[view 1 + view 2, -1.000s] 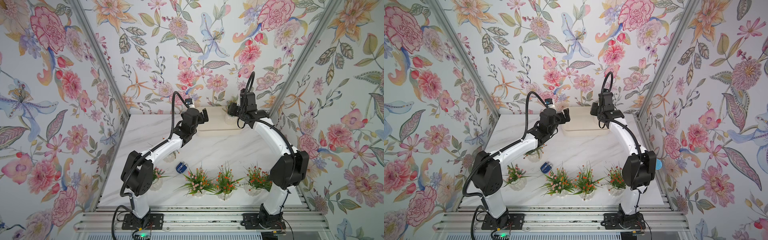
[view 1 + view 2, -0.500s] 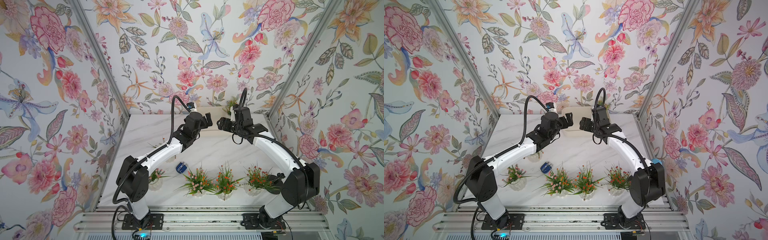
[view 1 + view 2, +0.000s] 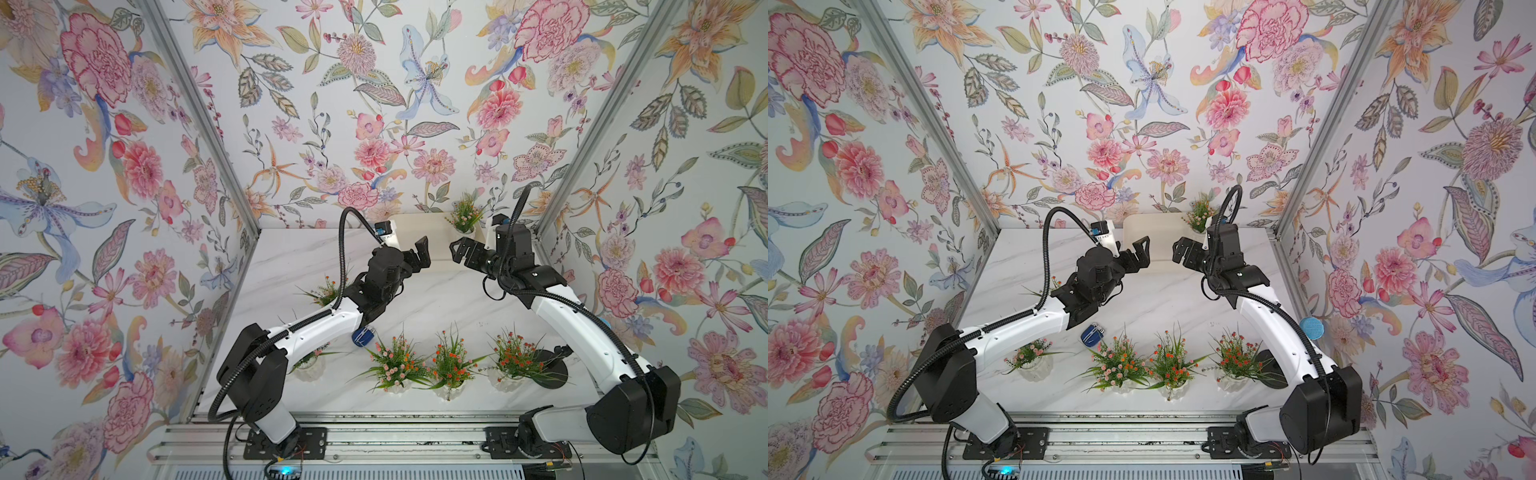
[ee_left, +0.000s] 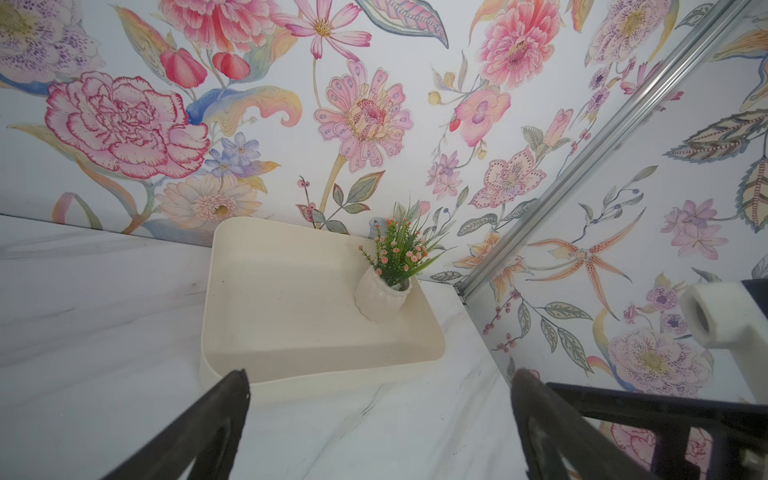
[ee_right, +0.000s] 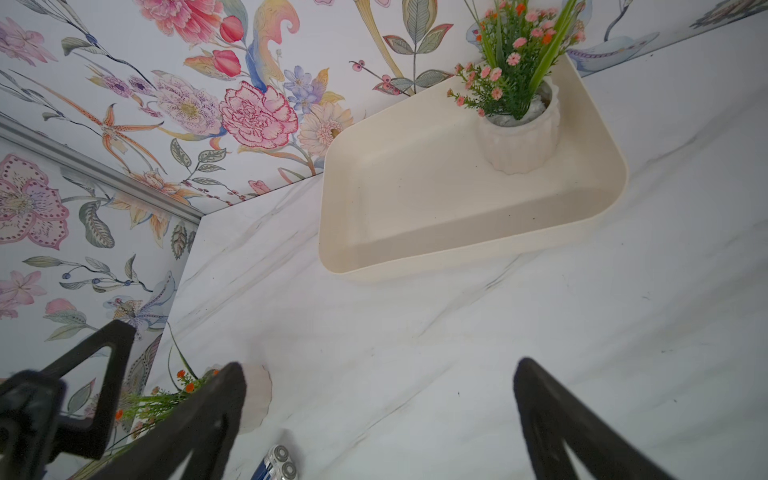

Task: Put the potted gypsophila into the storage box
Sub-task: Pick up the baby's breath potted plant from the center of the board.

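Potted gypsophila (image 4: pixel 382 297) upright in storage box (image 4: pixel 282 320) corner — both jaws spread wide, empty, hovering near the box.

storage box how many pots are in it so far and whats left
Done: one potted gypsophila stands in the storage box, at a corner. In hand: nothing; left fingers and right fingers are open and empty. Left: five pots on the table, three in a front row, two by the left arm.
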Robot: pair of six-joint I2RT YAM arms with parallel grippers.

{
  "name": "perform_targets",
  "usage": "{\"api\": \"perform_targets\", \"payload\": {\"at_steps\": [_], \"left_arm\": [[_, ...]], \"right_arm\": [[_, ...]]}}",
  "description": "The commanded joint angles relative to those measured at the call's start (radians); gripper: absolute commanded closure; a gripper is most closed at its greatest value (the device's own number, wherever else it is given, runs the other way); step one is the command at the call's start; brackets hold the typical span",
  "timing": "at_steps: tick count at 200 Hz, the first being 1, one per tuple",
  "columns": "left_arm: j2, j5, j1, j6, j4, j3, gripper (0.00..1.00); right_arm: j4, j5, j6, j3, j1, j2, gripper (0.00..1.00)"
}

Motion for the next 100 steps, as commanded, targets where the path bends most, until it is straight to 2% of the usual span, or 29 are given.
{"api": "perform_targets", "payload": {"at_steps": [1,19,34,43,58,75,100], "left_arm": [[-0.048,-0.069,0.025,0.082,-0.099,0.046,0.0],[-0.108,-0.08,0.118,0.0,-0.19,0.017,0.0],[-0.157,-0.014,0.214,-0.058,-0.241,-0.018,0.0],[-0.193,0.011,0.259,-0.039,-0.281,-0.031,0.0],[-0.254,-0.044,0.303,0.041,-0.36,-0.053,0.0],[-0.311,-0.08,0.361,0.114,-0.453,-0.073,0.0],[-0.386,-0.018,0.502,0.131,-0.524,-0.144,0.0]], "right_arm": [[-0.004,0.019,0.041,0.022,0.016,0.051,0.0],[-0.089,0.037,0.043,0.092,0.049,0.137,0.0],[-0.178,0.118,0.008,0.179,0.112,0.217,0.0],[-0.205,0.153,0.003,0.212,0.149,0.256,0.0],[-0.205,0.156,0.013,0.244,0.189,0.307,0.0],[-0.204,0.108,0.038,0.282,0.218,0.374,0.0],[-0.205,0.053,0.08,0.328,0.265,0.467,0.0]]}}
